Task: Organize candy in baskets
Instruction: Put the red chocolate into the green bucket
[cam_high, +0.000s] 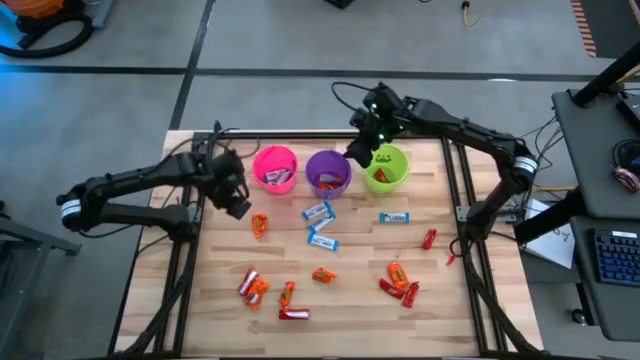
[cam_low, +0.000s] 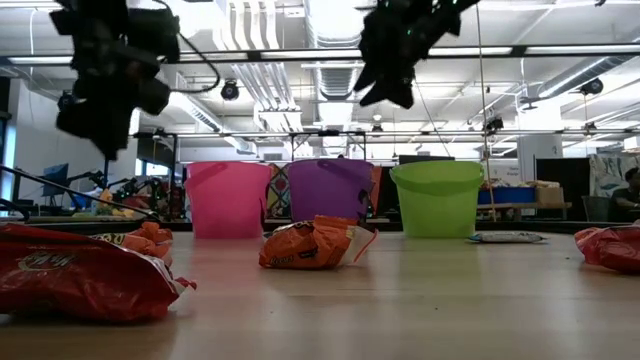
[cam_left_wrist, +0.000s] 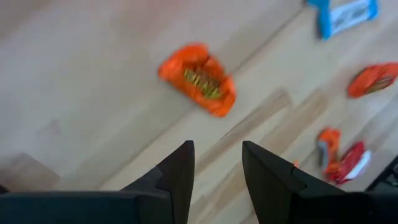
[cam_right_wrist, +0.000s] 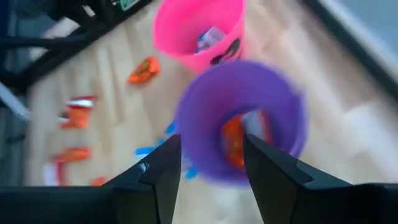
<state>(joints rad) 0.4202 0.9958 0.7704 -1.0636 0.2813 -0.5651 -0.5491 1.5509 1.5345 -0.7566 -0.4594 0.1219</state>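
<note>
Above the purple basket (cam_right_wrist: 242, 124), the right gripper (cam_right_wrist: 208, 158) hangs with its jaws spread and nothing between them; a red-wrapped bar lies inside that round plastic bucket. Just left of it stands the pink basket (cam_high: 275, 166), with wrapped bars inside, and just right the lime green basket (cam_high: 387, 167), all three in a row at the table's far side. Farther left, the left gripper (cam_left_wrist: 216, 165) hovers over bare wood with its jaws parted and empty, just short of a crinkled orange candy (cam_left_wrist: 198, 79). Shiny candy (cam_high: 320, 240) in blue-and-white, orange and red wrappers is scattered across the pale plank table (cam_high: 350, 310), mostly in its near half. From the low view the wrappers nearest the camera are cut off at the edges, and their lettering is too blurred to read.
</note>
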